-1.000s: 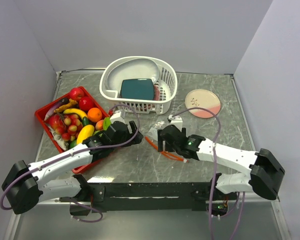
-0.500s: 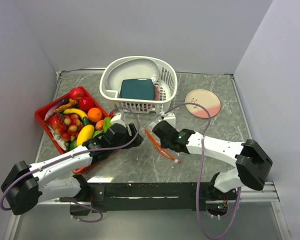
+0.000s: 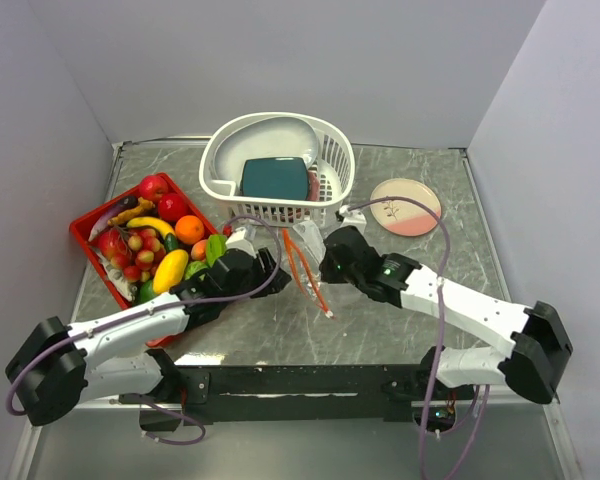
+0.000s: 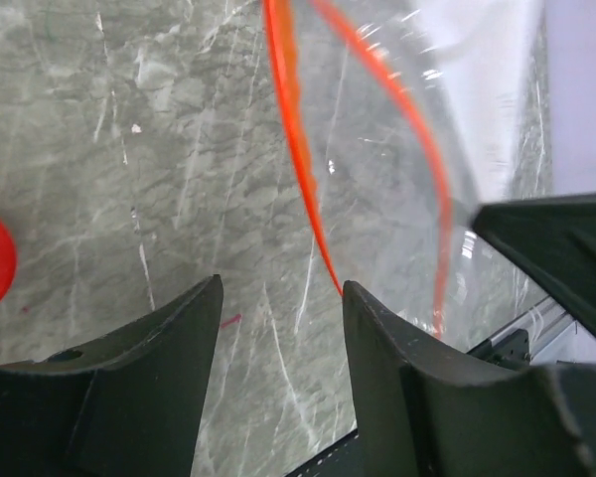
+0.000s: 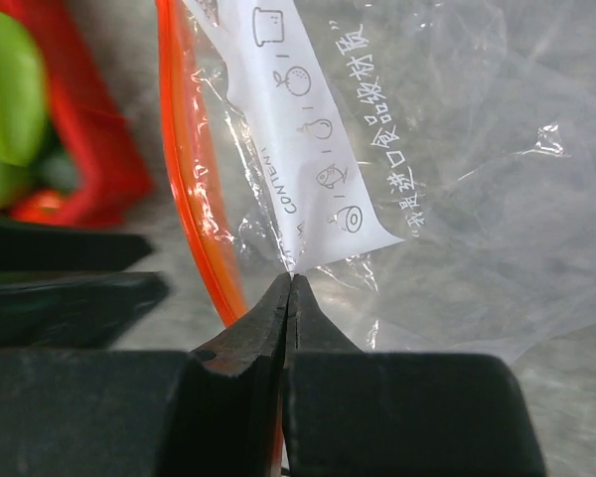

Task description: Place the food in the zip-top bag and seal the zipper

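Note:
The clear zip-top bag (image 5: 457, 199) hangs with its mouth toward the left arm, and its orange-red zipper (image 3: 305, 268) runs down the middle of the table. My right gripper (image 5: 291, 283) is shut on the bag's film beside the white label (image 5: 308, 119), just inside the zipper (image 5: 184, 179). My left gripper (image 4: 281, 298) is open at the bag's mouth, nothing between its fingers (image 4: 387, 338); the zipper (image 4: 296, 139) ends at its right fingertip. The food (image 3: 155, 245), a heap of toy fruits and vegetables, lies in the red tray (image 3: 80, 228) at the left.
A white slotted basket (image 3: 332, 150) holding a teal slab (image 3: 275, 178) stands at the back, close behind the bag. A pink plate (image 3: 406, 205) lies at the back right. Walls close in the table on both sides.
My right gripper has shut on the bag and pulled it up and back toward the basket, so the zipper now stands more upright. The left gripper's jaws have narrowed.

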You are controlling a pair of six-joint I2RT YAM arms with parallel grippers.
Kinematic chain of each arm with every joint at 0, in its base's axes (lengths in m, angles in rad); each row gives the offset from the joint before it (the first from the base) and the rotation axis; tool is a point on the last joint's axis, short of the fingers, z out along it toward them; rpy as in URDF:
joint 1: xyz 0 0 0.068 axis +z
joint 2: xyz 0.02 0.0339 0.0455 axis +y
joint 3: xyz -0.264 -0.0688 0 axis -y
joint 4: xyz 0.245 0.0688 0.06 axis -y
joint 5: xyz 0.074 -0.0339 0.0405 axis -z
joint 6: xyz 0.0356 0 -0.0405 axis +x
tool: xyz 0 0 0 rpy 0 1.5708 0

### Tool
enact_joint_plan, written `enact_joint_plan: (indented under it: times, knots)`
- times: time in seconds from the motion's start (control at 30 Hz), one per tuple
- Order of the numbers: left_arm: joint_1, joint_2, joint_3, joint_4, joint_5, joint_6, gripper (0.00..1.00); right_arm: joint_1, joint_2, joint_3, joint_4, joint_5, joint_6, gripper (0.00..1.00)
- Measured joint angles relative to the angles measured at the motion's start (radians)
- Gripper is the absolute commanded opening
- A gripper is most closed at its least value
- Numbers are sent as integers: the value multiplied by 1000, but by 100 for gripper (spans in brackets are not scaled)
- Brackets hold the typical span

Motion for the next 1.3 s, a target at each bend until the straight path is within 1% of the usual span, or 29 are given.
enact_joint_plan:
  times: [0.2, 0.3, 0.37, 0.4, 0.43, 0.5, 0.53, 0.57, 0.6, 0.63, 0.73, 0.93, 1.1, 1.3]
  knots:
    - [0, 70, 5, 56, 10, -16, 59, -5, -63, -19, 62, -48, 53, 0]
    - [0, 95, 7, 92, 15, -25, 57, -8, -77, -39, 71, -59, 71, 0]
    - [0, 98, 7, 115, 15, -32, 46, -11, -86, -52, 73, -65, 78, 0]
    - [0, 98, 7, 129, 15, -37, 39, -14, -91, -58, 73, -66, 80, 0]
    - [0, 101, 8, 142, 15, -39, 21, -20, -100, -66, 74, -69, 84, 0]
    - [0, 113, 18, 148, 14, -43, 5, -30, -119, -77, 73, -67, 85, 10]
    - [0, 125, 28, 147, 12, -33, 1, -35, -129, -79, 70, -65, 85, 14]
    - [0, 134, 35, 147, 10, -34, 1, -37, -138, -79, 68, -62, 82, 24]
    - [0, 142, 43, 144, 9, -28, 1, -39, -145, -79, 68, -61, 77, 30]
    - [0, 147, 50, 138, 6, -18, 1, -39, -154, -79, 66, -58, 65, 42]
    - [-7, 142, 54, 137, 2, 5, 1, -14, -170, -77, 60, -35, 32, 58]
    - [-16, 95, 56, 137, 13, 50, 1, 113, -169, -17, 17, 67, -39, 60]
    - [-18, 42, 71, 135, 42, 77, 1, 173, -156, 37, 9, 141, -86, 61]
    - [-27, -8, 116, 129, 83, 102, 1, 250, -94, 127, -45, 255, -109, 63]
